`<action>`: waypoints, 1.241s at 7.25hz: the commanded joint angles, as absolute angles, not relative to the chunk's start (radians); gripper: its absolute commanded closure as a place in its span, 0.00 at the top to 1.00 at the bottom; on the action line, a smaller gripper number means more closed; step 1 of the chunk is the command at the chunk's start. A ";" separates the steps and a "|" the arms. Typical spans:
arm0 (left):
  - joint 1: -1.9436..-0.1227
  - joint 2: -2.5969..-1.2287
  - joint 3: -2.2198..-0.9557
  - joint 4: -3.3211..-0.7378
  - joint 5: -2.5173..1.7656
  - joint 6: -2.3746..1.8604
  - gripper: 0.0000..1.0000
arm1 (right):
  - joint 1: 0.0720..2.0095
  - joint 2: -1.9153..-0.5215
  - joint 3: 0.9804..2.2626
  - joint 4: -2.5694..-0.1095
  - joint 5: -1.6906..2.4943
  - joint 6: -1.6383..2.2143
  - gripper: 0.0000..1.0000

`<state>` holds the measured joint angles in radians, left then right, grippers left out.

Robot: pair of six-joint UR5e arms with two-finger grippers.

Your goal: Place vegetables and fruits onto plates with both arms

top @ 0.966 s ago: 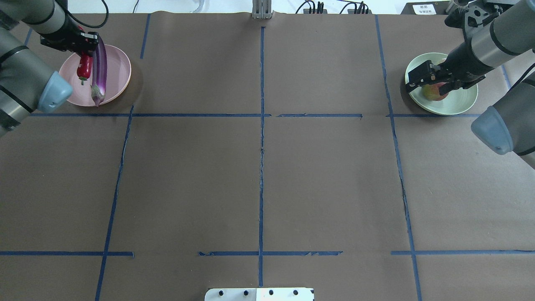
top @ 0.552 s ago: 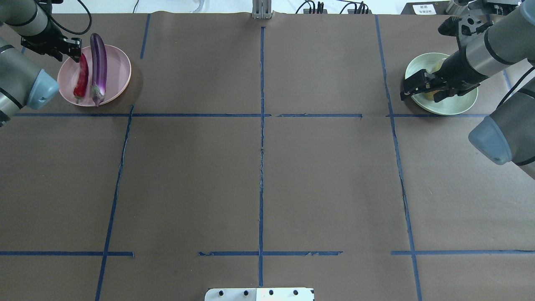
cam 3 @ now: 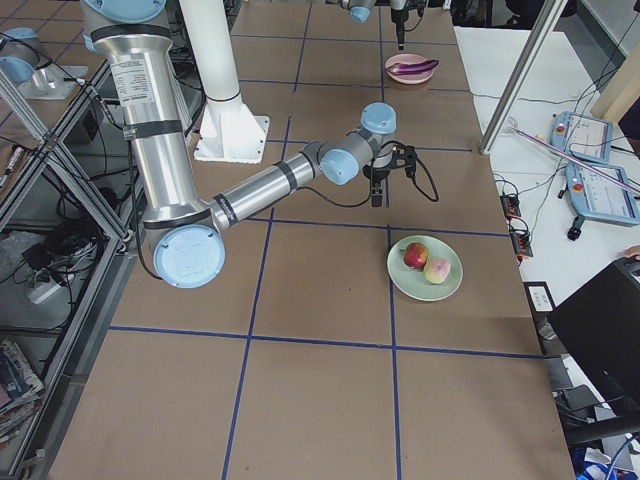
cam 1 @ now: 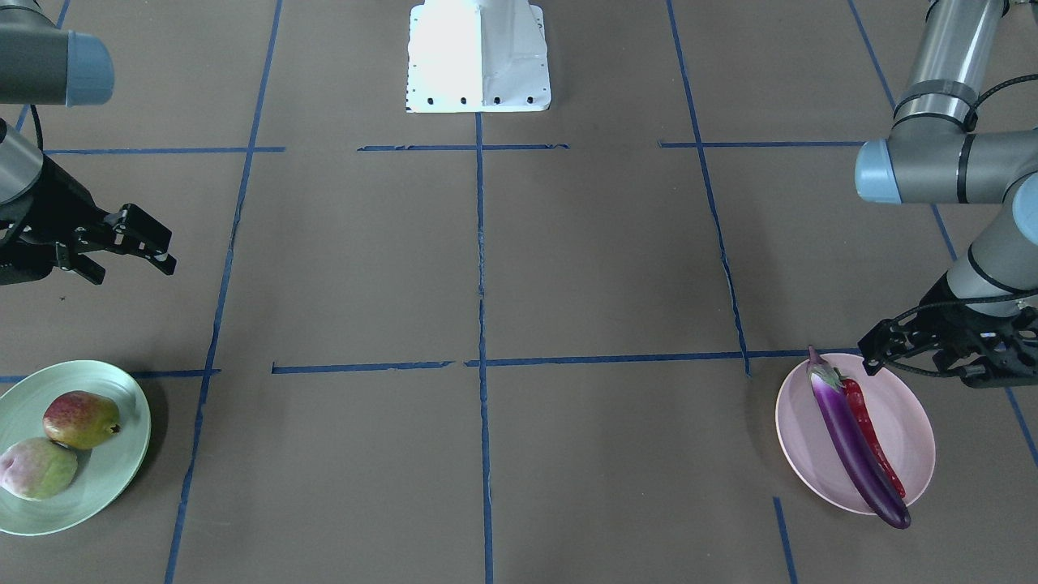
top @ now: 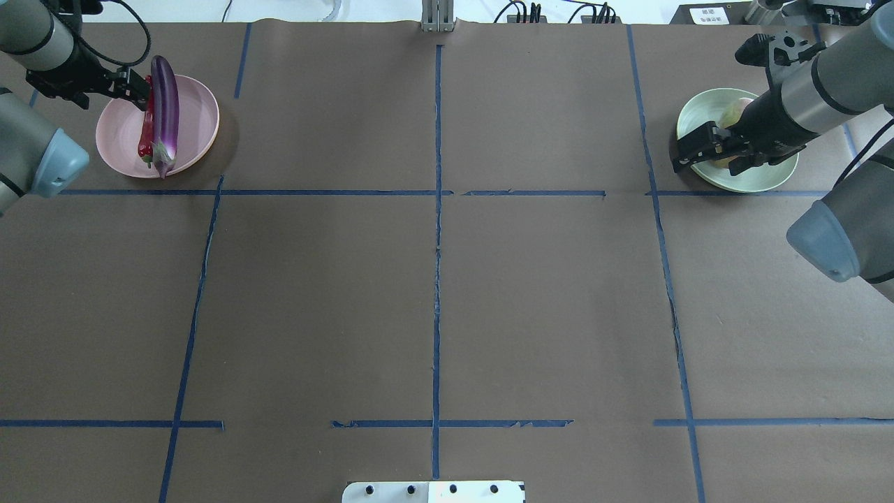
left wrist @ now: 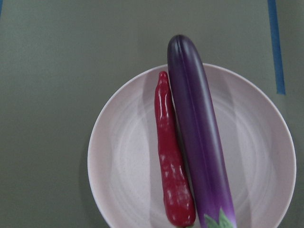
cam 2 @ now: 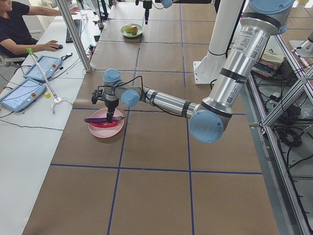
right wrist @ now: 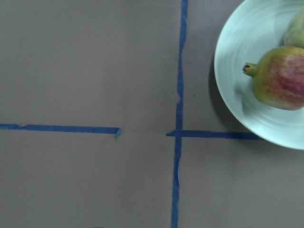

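Observation:
The pink plate (cam 1: 912, 438) holds the purple eggplant (cam 1: 851, 438) and the red chili (cam 1: 872, 434), lying side by side and touching. The left wrist view shows the eggplant (left wrist: 199, 142) and chili (left wrist: 172, 156) from above. My left gripper (cam 1: 876, 345) hangs open and empty above the plate's edge. The mint plate (cam 1: 122, 454) holds the red-orange fruit (cam 1: 79, 419) and the green-pink fruit (cam 1: 36, 468). My right gripper (cam 1: 134, 247) is open and empty, raised beside that plate. In the overhead view the right arm covers most of the fruits (top: 733, 108).
The white base block (cam 1: 478, 57) stands at the robot's side of the table. Blue tape lines (top: 436, 209) divide the brown table cover into squares. An operator's desk with tablets (cam 2: 29, 73) runs along the far side.
The left gripper let go of the chili, which now lies on the pink plate against the eggplant, and drew back. The right gripper moved off the fruit toward the plate's edge.

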<state>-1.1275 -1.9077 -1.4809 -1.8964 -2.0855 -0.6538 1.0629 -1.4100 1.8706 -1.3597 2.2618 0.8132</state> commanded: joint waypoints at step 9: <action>-1.531 -1.391 -1.755 -1.640 -2.430 -0.049 1.00 | 1.526 -1.801 1.983 -1.743 2.384 -0.052 1.00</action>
<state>-1.5177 -1.4012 -1.7217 -1.7778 -2.4427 -0.0662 1.5112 -1.7562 1.9345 -1.7371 2.3653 -0.0329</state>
